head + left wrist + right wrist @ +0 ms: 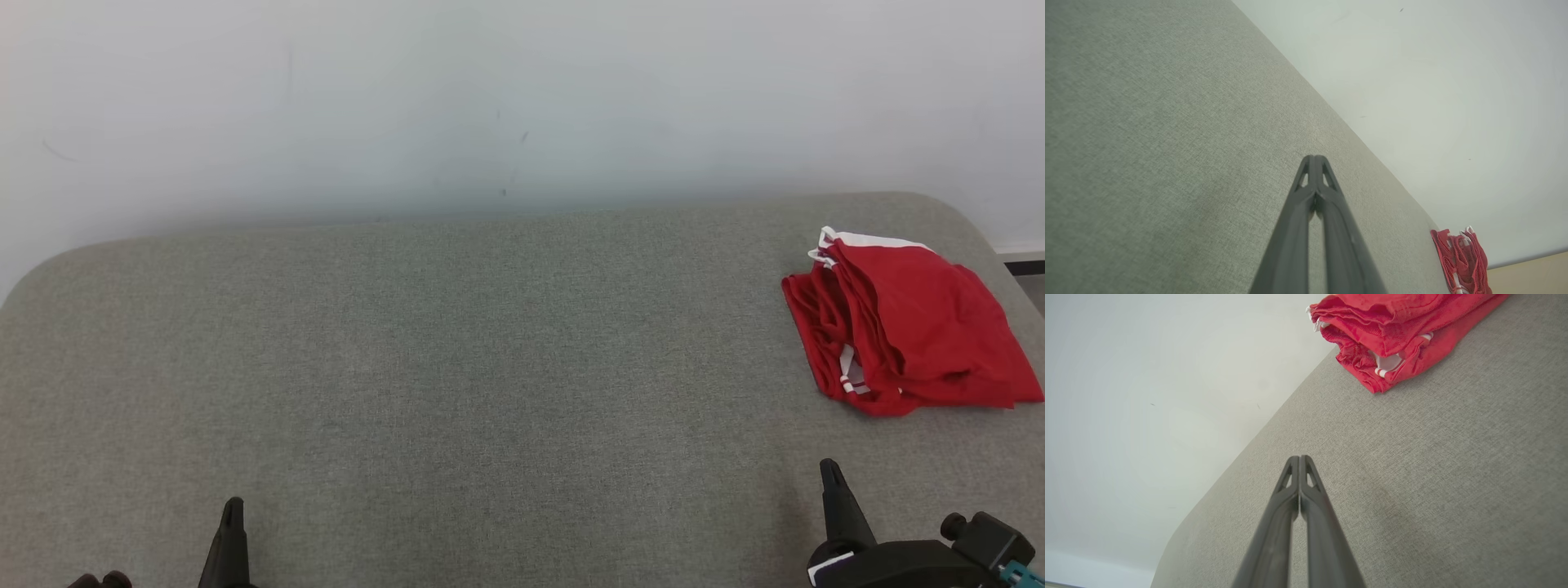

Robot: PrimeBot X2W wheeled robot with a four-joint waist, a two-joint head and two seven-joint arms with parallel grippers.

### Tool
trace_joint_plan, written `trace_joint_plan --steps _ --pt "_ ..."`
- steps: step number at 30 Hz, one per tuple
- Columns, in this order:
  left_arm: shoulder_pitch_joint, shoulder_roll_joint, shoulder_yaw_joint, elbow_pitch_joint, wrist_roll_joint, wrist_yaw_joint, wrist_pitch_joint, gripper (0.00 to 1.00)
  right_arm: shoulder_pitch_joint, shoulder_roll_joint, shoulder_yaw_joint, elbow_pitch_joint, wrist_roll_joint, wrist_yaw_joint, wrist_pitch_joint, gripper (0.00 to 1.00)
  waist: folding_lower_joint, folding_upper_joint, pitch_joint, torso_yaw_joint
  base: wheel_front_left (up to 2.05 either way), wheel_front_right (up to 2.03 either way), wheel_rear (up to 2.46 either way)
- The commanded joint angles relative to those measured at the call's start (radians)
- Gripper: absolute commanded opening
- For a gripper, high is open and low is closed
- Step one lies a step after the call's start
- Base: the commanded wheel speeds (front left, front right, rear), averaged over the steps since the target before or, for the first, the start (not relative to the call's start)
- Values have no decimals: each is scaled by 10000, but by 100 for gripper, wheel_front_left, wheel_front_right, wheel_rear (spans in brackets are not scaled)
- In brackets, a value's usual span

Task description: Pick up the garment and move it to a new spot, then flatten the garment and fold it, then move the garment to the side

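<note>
While right claw (829, 467) is closed, garment (906, 327) lies beyond.

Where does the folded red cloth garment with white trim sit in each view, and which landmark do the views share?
Head view: folded red cloth garment at the right, mid-height.
Left wrist view: garment in the bottom right corner.
Right wrist view: garment at the top edge, right of centre.
Shared landmark: the line where the grey fabric surface meets the pale wall.
</note>
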Motion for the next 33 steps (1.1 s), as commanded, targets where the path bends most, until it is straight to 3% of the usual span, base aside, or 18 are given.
trace_joint_plan --steps 1,33 --pt "-268 57 37 -151 -321 -39 75 0 -217 1 -63 -166 308 -10 65 0 0 -1 3 3 0 0 0" --pt "-631 83 88 -175 -3810 -164 961 0 -362 14 -518 -597 3705 -16 941 0 0 -1 80 65 0 0 0"
